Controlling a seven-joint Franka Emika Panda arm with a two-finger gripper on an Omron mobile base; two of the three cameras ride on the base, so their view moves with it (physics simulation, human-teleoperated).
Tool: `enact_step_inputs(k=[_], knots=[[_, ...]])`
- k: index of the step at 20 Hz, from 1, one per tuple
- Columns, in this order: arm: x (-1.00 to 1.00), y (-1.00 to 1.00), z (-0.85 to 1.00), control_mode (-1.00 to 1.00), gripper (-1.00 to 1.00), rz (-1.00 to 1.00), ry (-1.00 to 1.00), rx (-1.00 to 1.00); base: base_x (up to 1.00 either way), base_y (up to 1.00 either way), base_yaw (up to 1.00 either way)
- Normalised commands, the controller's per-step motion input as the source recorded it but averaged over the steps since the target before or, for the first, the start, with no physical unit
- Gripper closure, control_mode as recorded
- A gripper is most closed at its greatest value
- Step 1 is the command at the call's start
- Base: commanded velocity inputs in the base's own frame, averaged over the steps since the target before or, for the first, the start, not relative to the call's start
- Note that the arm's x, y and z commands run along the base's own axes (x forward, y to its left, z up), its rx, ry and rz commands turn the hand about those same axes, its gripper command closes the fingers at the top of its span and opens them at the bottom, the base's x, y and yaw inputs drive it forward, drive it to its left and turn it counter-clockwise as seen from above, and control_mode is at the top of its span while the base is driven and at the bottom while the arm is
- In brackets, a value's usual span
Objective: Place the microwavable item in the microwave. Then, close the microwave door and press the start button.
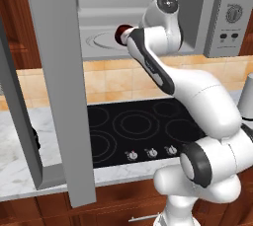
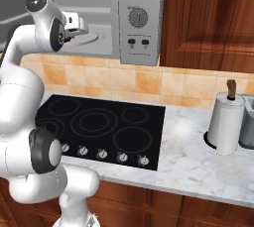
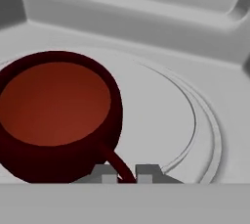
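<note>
The gripper (image 3: 126, 173) is pinched closed on the thin side handle of the dark red mug (image 3: 56, 115), its two fingertips (image 3: 103, 173) pressing either side of the loop. Holding by the handle keeps the mug upright, mouth open toward the camera. Directly beneath and beyond the gripper lies the round turntable (image 3: 166, 115) inside the microwave (image 1: 217, 18), so the mug appears ready to be set down. Behind the gripper, toward the arm's left, the microwave door (image 1: 57, 87) stands swung wide open. Far below sits a black cooktop (image 2: 99, 127).

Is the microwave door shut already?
No, the microwave door stands swung wide open, and the red mug is held inside just above the turntable, its handle between the gripper fingertips.
</note>
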Motion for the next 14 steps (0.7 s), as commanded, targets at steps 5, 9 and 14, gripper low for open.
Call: enact_step_inputs(k=[5, 9, 14], knots=[[0.27, 0.05, -0.07, -1.0, 1.0, 0.0, 0.0, 0.0, 0.0, 0.0, 0.0], [0.2, 0.12, -0.12, -1.0, -1.0, 0.0, 0.0, 0.0, 0.0, 0.0, 0.0], [0.02, 0.06, -0.01, -1.0, -1.0, 0.0, -0.03, 0.0, 0.0, 0.0, 0.0]])
